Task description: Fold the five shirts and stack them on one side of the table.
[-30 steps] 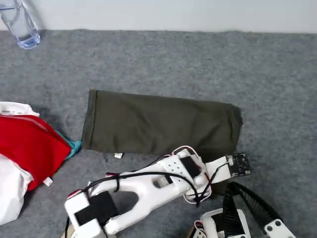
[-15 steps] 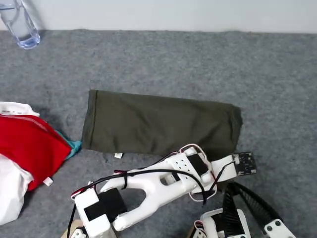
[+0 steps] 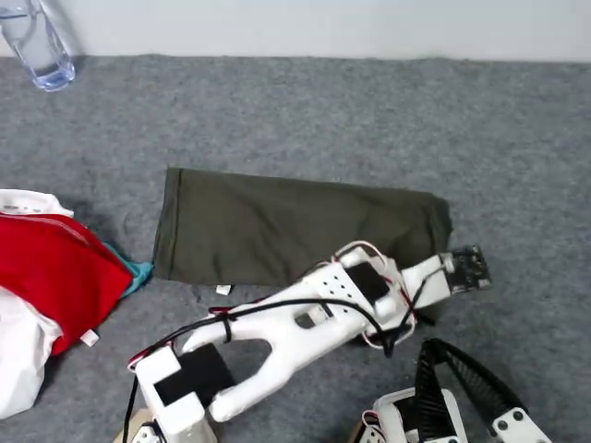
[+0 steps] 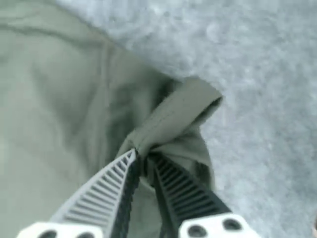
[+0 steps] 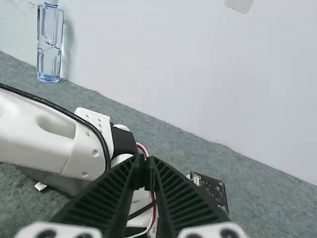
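Olive shirt [image 3: 286,231], one long band, lies crosswise on the desk [image 3: 517,138]. Left tool [image 4: 142,157] is clamped on its right-end near corner, so the fold likely carries leftward along that length. Right tool [image 5: 144,163], fingers together on nothing, hangs nearby. One heap [image 3: 55,268] of red, teal and white shirts sits at the left edge.

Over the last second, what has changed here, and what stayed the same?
The left arm swung its wrist rightward and farther from the robot's base, over the right end of the olive shirt. The left gripper is shut on a fold of that shirt. The shirt's outline, the red shirt, the bottle and the right arm stayed as they were.
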Controlling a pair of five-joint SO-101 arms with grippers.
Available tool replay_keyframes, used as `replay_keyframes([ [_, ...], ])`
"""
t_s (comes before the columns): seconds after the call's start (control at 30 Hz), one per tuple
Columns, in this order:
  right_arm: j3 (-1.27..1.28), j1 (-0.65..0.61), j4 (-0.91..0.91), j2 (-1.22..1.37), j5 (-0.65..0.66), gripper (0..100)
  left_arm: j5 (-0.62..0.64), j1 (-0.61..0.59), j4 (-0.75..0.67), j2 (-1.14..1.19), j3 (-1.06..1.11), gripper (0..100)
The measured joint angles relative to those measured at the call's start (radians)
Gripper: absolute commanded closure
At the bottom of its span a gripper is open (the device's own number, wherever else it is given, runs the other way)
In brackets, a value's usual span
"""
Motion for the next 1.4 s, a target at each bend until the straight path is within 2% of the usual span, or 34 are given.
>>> replay_keyframes([
  [0.2, 0.000, 0.000, 0.000, 0.000, 0.000, 99.0, -0.097, 0.028, 0.126, 0.000, 0.000, 98],
  [0.37, 0.000, 0.000, 0.000, 0.000, 0.000, 99.0, -0.135, 0.026, 0.209, 0.011, 0.000, 86],
  [0.47, 0.000, 0.000, 0.000, 0.000, 0.000, 99.0, -0.129, 0.015, 0.229, 0.011, 0.000, 83],
  [0.63, 0.000, 0.000, 0.000, 0.000, 0.000, 99.0, -0.126, 0.009, 0.244, 0.011, 0.000, 83],
  [0.87, 0.000, 0.000, 0.000, 0.000, 0.000, 99.0, -0.176, 0.002, 0.353, -0.034, 0.000, 83],
  [1.03, 0.000, 0.000, 0.000, 0.000, 0.000, 99.0, -0.210, -0.040, 0.342, -0.089, 0.006, 83],
  [1.27, 0.000, 0.000, 0.000, 0.000, 0.000, 99.0, -0.218, -0.038, 0.157, -0.092, 0.147, 81],
  [1.4, 0.000, 0.000, 0.000, 0.000, 0.000, 99.0, -0.216, -0.043, 0.106, -0.092, 0.175, 79],
])
